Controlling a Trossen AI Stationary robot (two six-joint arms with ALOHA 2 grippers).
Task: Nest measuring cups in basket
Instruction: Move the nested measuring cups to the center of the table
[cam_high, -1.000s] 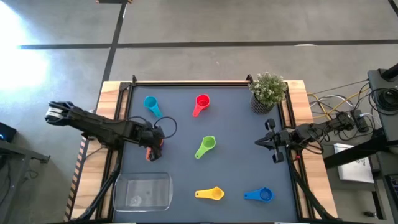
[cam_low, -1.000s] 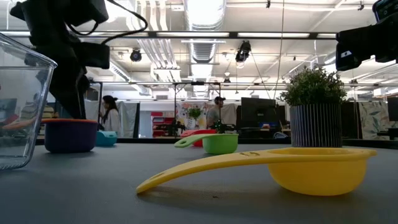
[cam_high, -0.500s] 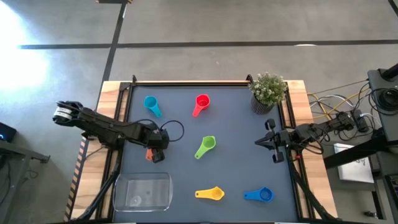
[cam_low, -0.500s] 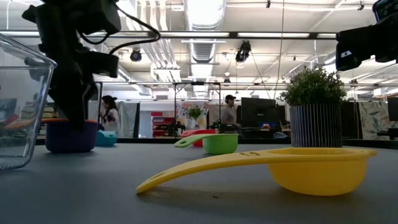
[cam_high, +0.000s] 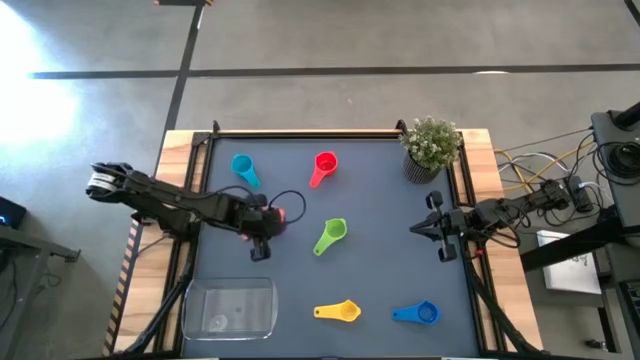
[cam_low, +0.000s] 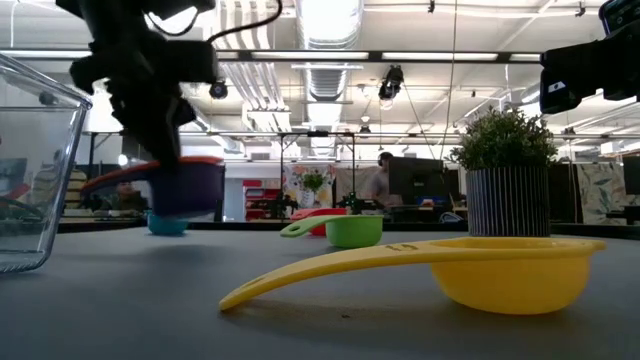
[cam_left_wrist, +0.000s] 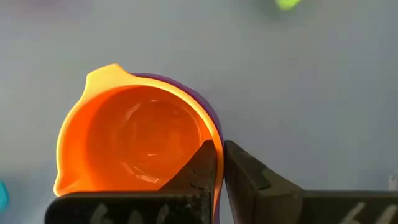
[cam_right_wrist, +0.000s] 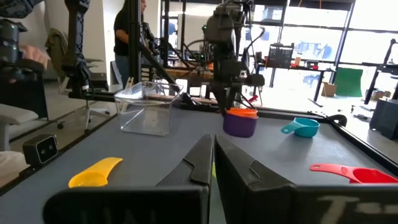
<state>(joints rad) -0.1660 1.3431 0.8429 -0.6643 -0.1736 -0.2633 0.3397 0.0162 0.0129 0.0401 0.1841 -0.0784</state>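
Observation:
An orange measuring cup sits nested in a purple one (cam_left_wrist: 140, 143). My left gripper (cam_left_wrist: 219, 149) is shut on this stack and holds it above the mat left of centre (cam_high: 278, 214); the low view shows the stack (cam_low: 185, 190) off the table. The clear basket (cam_high: 228, 308) stands at the near left. Loose on the mat lie the light blue (cam_high: 243, 168), red (cam_high: 323, 166), green (cam_high: 331, 236), yellow (cam_high: 338, 312) and dark blue (cam_high: 417, 314) cups. At the right edge my right gripper (cam_high: 425, 228) hovers shut and holds nothing. My left gripper pinches the side wall of the nested cups at the rim (cam_left_wrist: 214, 134). One finger (cam_left_wrist: 199, 168) is inside the orange cup and the other (cam_left_wrist: 249, 177) is outside the purple one. The fingers come from above, pointing down. The stack hangs open side up, clear of the table.
A potted plant (cam_high: 431, 146) stands at the far right corner of the mat. A raised frame (cam_high: 300, 133) borders the mat. People and desks show in the room beyond the table.
My left gripper has shut on the wall of the orange-and-purple stack, which stood on the mat beside the basket. It has lifted the stack clear and carried it a little toward the table's right edge.

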